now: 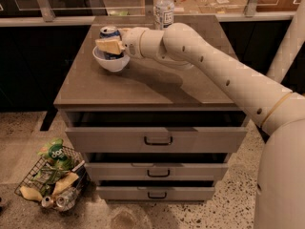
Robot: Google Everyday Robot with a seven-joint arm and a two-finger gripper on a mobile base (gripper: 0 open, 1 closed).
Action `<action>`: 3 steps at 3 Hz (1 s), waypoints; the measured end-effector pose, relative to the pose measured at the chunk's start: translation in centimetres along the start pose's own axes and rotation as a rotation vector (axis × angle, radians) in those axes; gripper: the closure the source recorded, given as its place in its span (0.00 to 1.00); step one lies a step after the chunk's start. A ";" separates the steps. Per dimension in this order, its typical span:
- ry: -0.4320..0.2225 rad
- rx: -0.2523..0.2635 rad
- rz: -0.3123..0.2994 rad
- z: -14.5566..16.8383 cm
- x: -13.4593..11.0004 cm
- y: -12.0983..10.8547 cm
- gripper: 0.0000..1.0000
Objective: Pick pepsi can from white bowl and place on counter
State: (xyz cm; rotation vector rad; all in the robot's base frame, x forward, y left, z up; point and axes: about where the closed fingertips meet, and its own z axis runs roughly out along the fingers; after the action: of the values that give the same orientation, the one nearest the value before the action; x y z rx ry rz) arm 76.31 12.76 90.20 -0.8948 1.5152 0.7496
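Observation:
The pepsi can (108, 32), blue with a silver top, stands upright in the white bowl (111, 64) at the back left of the grey-brown counter (143, 87). My gripper (110, 46) reaches in from the right and sits right at the can, over the bowl, covering the can's middle. The can's lower part is hidden by the gripper and the bowl. My white arm (214, 66) stretches across the counter's right half.
A clear plastic bottle (164, 9) with a white label stands at the counter's back edge, just right of the can. Three drawers (157, 140) are below, the top one slightly pulled out. A wire basket (51, 178) of trash sits on the speckled floor at lower left.

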 end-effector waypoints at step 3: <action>0.003 -0.005 -0.001 0.2 -0.2 0.5 1.00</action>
State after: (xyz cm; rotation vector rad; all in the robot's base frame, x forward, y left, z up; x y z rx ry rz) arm 76.00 13.24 90.37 -0.9011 1.5163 0.7517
